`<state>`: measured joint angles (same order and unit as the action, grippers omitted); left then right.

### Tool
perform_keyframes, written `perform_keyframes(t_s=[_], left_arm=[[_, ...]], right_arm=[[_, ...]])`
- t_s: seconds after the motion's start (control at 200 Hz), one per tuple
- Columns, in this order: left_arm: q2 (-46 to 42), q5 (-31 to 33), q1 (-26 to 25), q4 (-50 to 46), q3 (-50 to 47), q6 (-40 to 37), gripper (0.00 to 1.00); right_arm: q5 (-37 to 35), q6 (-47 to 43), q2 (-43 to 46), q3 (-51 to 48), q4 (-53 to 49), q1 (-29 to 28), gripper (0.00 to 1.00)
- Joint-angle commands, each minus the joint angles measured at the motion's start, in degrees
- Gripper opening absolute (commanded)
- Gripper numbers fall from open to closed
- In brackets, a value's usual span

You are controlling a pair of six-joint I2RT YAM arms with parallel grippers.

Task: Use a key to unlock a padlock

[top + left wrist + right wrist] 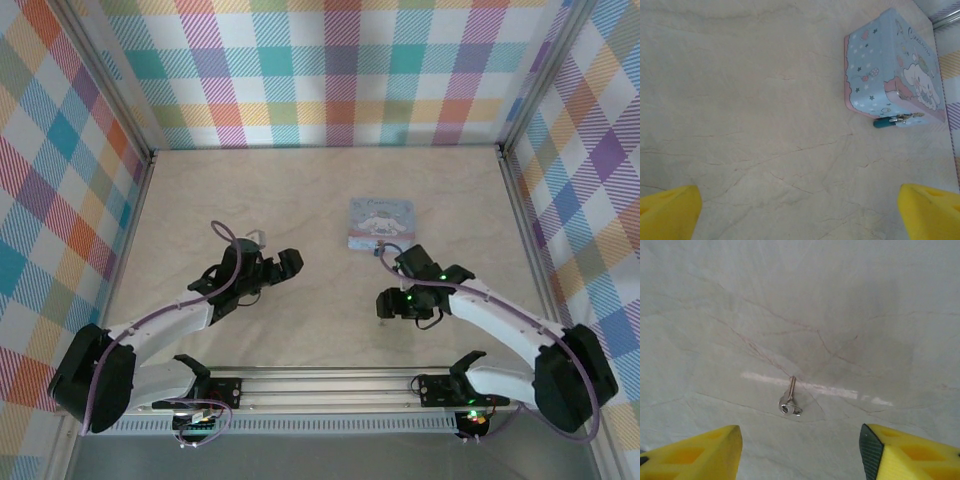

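Note:
The tiny teal padlock (884,122) hangs against the front of a light-blue cartoon tin (890,65), its silvery shackle at the tin's clasp. From above, the padlock (379,248) sits at the tin's near edge. The small metal key (789,400), with a ring through its head, lies flat on the table, just ahead of and between the yellow fingers (695,455) of my right gripper (800,455), which is open and empty. My left gripper (800,220) is open too, hovering over bare table well short of the tin. In the top view it (290,262) is left of centre.
The tin (381,222) stands mid-table, slightly right. My right gripper (386,303) is just below it. Plaid walls with metal rails enclose the beige table (320,180) on three sides; a metal rail (330,385) runs along the near edge.

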<state>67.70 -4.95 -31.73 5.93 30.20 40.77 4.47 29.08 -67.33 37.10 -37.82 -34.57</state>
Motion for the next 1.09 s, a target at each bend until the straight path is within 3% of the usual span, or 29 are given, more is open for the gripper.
perform_keyframes(t_s=[0.0, 0.335, 1.09], left_arm=[[1.60, 0.95, -1.05, 1.36, 1.61, 0.85, 1.00], [1.62, 2.00, -1.67, -0.12, 2.23, 0.56, 1.00], [1.95, 2.41, -1.75, -1.08, 2.06, 0.18, 1.00]], right_arm=[[-1.62, 1.07, -4.92, 2.92, -0.79, -2.41, 0.60], [-4.95, 1.65, -15.79, 8.03, -1.80, -7.03, 0.48], [-4.89, 2.75, -19.44, 7.37, -2.52, -8.50, 0.32]])
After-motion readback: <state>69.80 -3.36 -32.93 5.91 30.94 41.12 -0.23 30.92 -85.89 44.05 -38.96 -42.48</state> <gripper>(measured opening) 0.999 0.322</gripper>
